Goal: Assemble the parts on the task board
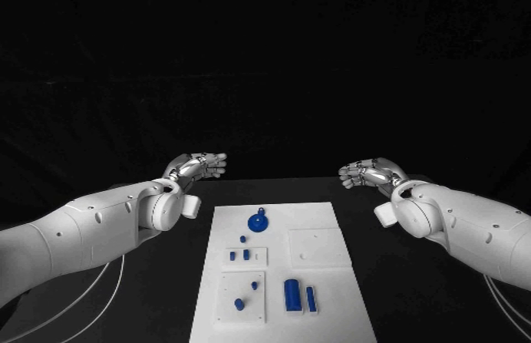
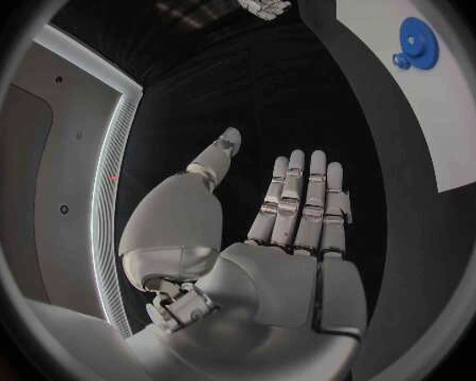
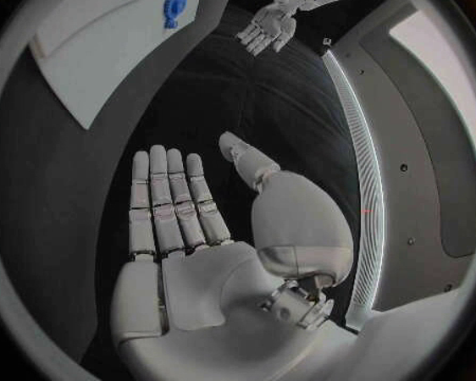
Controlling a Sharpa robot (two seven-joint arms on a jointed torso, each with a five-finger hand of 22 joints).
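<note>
In the head view, the task board lies in the middle of the black table, carrying the blue parts, while the left hand and right hand hover beyond its far corners. The left wrist view shows the left hand's fingers straight, apart and empty, a round blue part on the board nearby. The right wrist view shows the right hand likewise spread and holding nothing.

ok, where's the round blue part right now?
In the head view, the round blue part lies at the board's far end, left of centre, nearer the left robot hand; neither hand touches it.
</note>
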